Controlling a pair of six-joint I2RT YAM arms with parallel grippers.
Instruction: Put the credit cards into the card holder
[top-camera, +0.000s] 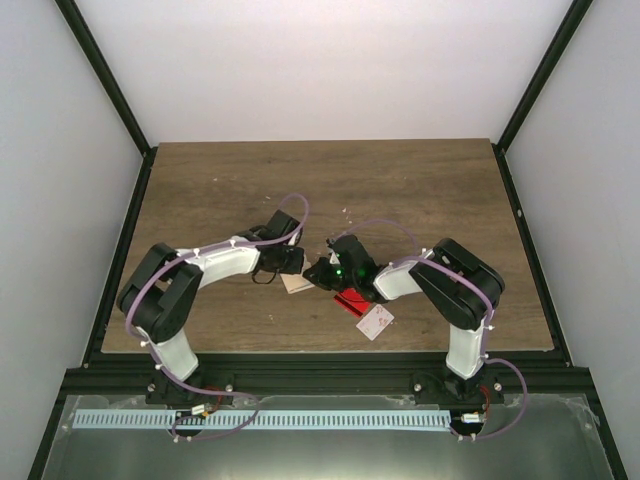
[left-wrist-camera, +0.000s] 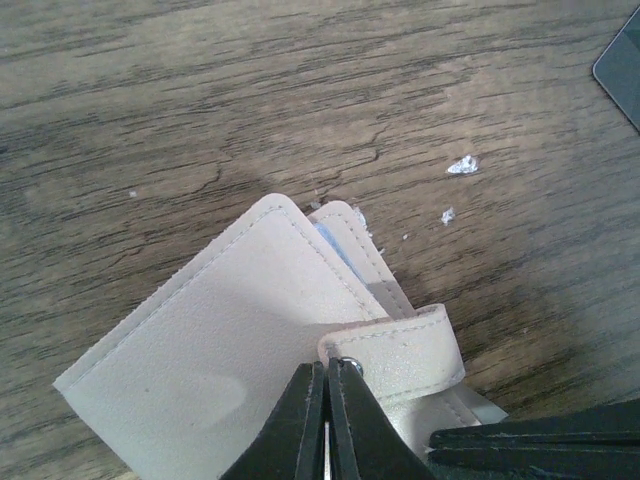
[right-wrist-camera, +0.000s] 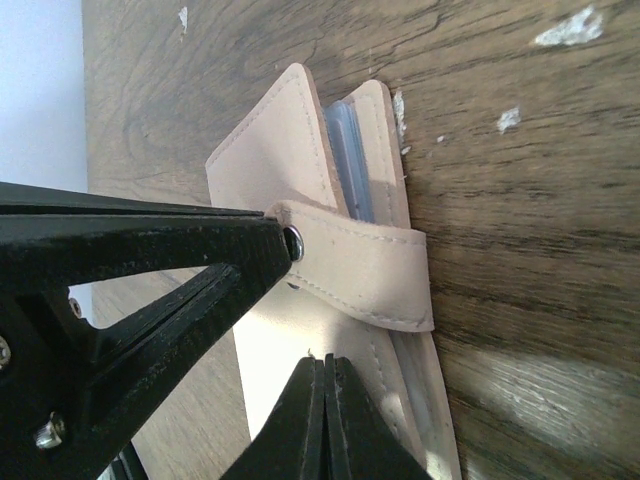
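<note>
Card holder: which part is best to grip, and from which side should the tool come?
Probably the strap, at its snap end. It seems to arch above the flat card holder. Come from opposite the strap's fold, where the shut left tool sits.

card holder (left-wrist-camera: 220, 340) cut off below, blue card (left-wrist-camera: 335, 250) mostly hidden inside

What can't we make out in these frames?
Top view: card holder mostly hidden under left end effector and right end effector.
Wrist views: card count inside; only a blue edge shows between flaps.
Left wrist: dark object cut off by frame corner.
Top view: white card print too small.
</note>
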